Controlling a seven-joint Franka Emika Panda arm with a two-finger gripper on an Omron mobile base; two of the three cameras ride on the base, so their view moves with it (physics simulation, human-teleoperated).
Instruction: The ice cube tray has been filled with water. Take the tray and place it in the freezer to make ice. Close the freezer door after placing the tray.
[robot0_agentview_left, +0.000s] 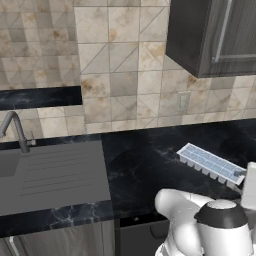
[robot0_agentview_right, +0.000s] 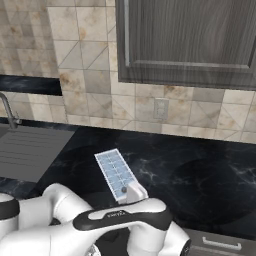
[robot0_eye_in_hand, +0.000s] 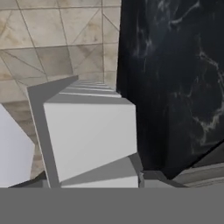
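At the far left of the left base view a grey sink (robot0_agentview_left: 50, 175) with a ribbed draining board sat in the black marble counter (robot0_agentview_left: 145, 165), a curved tap (robot0_agentview_left: 15, 131) rising at its back edge. Behind ran the beige tiled wall (robot0_agentview_left: 120, 65), with a pale wall socket (robot0_agentview_left: 184, 101) further right and a dark wood-grain cabinet (robot0_agentview_left: 215, 35) hanging above it. Right of the sink, the ice cube tray (robot0_agentview_left: 210, 163) was over the counter, its cells filled with pale blue water (robot0_agentview_left: 216, 165) (the tray looked tilted, its near end raised). At that near end the gripper (robot0_agentview_right: 131, 192) was closed narrowly on the ice cube tray, dark grey fingers (robot0_agentview_right: 136, 190) pinching its short edge. The hand view looked along the tray's white underside (robot0_eye_in_hand: 87, 135), wall to its left and counter to its right.
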